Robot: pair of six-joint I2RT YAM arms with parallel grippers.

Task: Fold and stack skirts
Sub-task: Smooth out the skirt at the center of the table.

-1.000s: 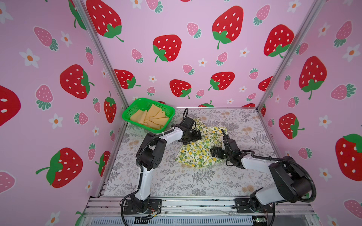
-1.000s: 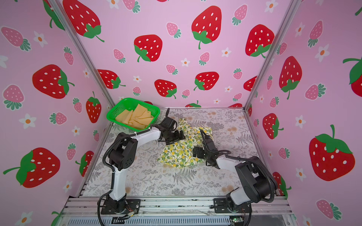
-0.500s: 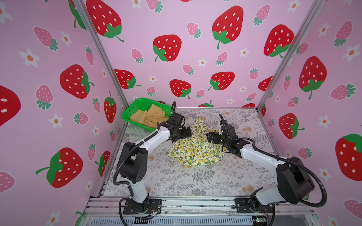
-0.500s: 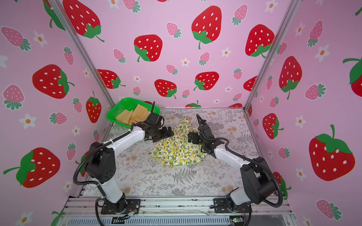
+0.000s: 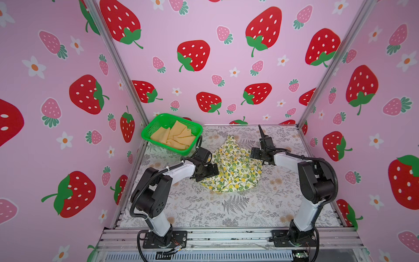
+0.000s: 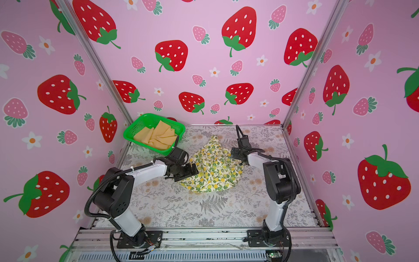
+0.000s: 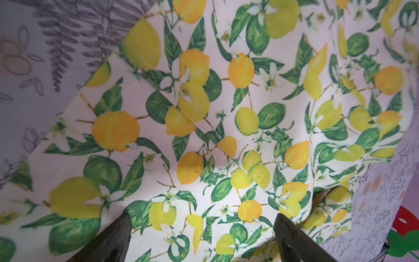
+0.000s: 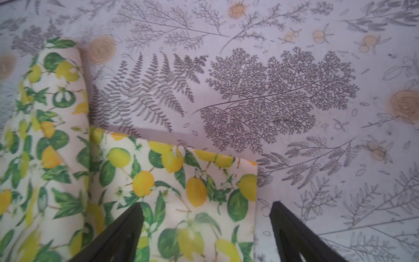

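Note:
The cream lemon-print skirt lies rumpled in the middle of the table, bunched to a point at its far end. My left gripper sits at the skirt's left edge. In the left wrist view the left gripper is open, its fingers wide apart over the lemon cloth. My right gripper is at the skirt's right edge. In the right wrist view it stands open over a folded corner. The mustard-tan skirt lies crumpled in the basket.
The green mesh basket stands at the back left corner, close behind the left arm's wrist. Pink strawberry walls close in the table on three sides. A leaf-print cloth covers the table, bare at the front.
The left gripper has come toward the front along the lemon skirt's left edge. The right gripper has moved toward the back. The skirt has stayed in about the same place.

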